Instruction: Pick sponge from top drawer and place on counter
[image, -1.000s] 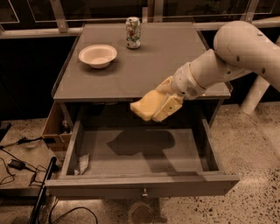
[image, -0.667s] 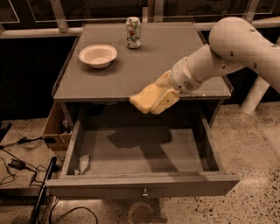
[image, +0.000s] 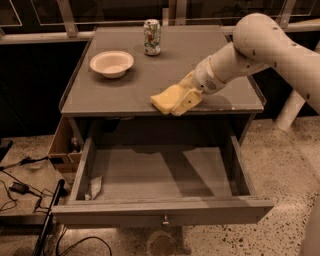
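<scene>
Speckled stone floor (image: 280, 165) spreads under the grey tabletop (image: 200, 55), and you can place everything else by that tabletop. At its back left stands a white bowl (image: 111, 63); at the middle of its back edge stands a printed drink can (image: 152, 36), upright and well apart from the bowl. Your white arm (image: 260, 45) reaches in from the tabletop's right side and slopes down toward its front edge. There the jaws sit low over the front edge, a little right of the middle, closed on the sponge (image: 166, 99), with one cream finger (image: 189, 100) lying along the sponge's right side. You see the pale yellow sponge right at the tabletop's front lip, at or just above the surface; you cannot tell whether it touches. Below the front edge the top drawer (image: 150, 211) is pulled fully out, its small round knob (image: 165, 219) in the middle of the front panel. A crumpled pale scrap (image: 95, 187) lies in the drawer's front left corner. Under the tabletop's left side you see a small brown box (image: 61, 145), and dark cables (image: 20, 187) trail over the floor beyond it.
</scene>
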